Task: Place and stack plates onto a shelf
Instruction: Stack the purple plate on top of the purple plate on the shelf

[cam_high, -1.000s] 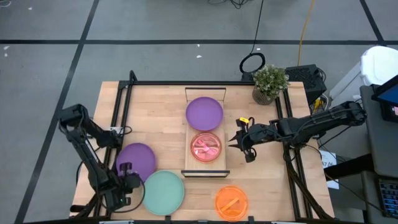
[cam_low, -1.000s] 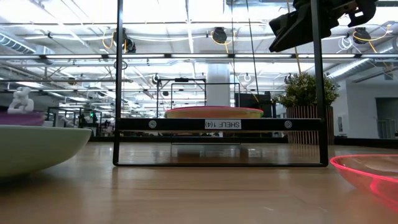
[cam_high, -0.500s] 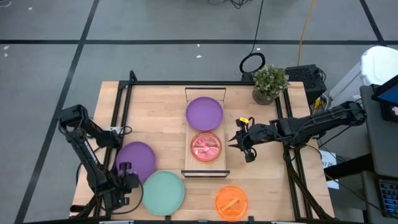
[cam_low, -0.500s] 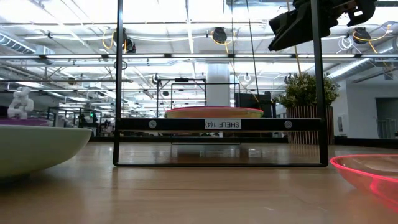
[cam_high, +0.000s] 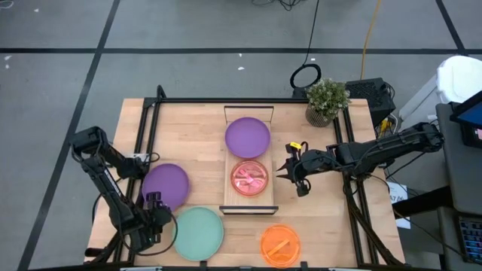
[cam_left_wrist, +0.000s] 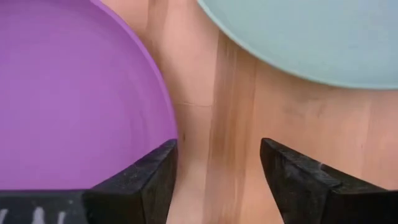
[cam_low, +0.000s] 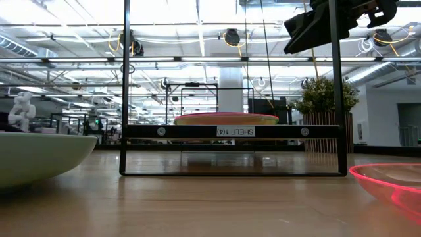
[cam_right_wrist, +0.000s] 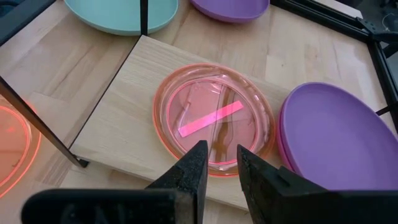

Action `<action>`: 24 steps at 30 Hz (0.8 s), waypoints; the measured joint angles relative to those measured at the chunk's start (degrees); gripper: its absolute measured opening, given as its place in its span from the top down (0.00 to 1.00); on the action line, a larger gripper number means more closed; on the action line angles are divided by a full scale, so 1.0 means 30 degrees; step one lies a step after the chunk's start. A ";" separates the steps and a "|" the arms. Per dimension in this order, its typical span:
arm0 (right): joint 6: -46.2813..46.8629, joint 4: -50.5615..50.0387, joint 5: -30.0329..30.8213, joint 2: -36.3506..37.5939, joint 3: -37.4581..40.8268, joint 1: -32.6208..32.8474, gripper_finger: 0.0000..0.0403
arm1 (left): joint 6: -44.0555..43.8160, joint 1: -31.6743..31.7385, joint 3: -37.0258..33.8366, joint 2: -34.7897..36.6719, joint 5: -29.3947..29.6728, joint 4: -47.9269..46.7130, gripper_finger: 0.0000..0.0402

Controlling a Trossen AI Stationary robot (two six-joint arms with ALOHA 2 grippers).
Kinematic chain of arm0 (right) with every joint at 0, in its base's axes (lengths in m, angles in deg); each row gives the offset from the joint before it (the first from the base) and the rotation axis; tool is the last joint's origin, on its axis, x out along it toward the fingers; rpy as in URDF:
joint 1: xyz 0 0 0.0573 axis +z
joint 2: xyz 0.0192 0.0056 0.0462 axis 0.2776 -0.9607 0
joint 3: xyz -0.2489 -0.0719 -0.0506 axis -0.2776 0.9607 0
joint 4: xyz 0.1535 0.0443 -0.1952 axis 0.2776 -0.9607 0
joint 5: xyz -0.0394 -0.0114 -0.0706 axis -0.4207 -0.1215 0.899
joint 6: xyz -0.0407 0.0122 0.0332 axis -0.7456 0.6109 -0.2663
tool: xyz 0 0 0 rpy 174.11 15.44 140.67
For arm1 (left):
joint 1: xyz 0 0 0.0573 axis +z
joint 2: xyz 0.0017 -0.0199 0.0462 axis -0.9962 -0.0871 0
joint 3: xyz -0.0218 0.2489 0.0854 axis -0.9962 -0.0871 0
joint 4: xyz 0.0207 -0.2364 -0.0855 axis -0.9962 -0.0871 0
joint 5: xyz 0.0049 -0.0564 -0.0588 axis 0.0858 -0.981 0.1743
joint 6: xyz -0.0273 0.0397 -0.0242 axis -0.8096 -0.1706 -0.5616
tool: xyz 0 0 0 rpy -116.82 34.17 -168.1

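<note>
Because the left gripper sits low at the near-left corner of the table with its fingers spread, one dark finger just over the rim of the loose purple plate and the other over bare wood, the likeliest slip is a poor bite: if it closes where it is, the inner finger may ride up on the sloping rim and push the plate along the wood instead of pinching it, or nudge it into the mint-green plate just beside it. A plate held only by its edge could also droop and catch the black end frame on its way to the shelf. The shelf stands in the middle of the table and already carries a second purple plate at its far end and a red-pink plate at its near end; an orange plate lies apart near the front edge. The right gripper waits in the air just beside the shelf, fingers a little apart and holding nothing. The left wrist view alone shows how the finger and rim meet, while the high view alone shows where every plate lies; the low view adds that the right arm hangs well above the shelf.
</note>
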State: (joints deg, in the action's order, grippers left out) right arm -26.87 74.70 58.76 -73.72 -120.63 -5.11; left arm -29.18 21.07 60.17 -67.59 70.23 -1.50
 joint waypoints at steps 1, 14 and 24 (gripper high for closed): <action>0.0001 0.0000 0.0000 0.0000 0.0000 0.0000 0.82 | 0.0000 0.0058 0.0000 0.0000 -0.0006 -0.0019 0.41; -0.0001 -0.0007 0.0000 0.0000 0.0000 0.0000 0.82 | 0.0140 0.0535 0.0925 0.0004 0.0012 -0.2832 0.41; 0.0072 -0.0015 -0.0058 -0.0002 0.0000 -0.0003 0.82 | 0.0543 0.0535 -0.0956 0.0000 0.0018 -0.0855 0.51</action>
State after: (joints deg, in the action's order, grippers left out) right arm -26.65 74.66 58.59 -73.73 -120.63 -5.12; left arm -27.55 22.68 57.30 -67.59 70.28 -4.06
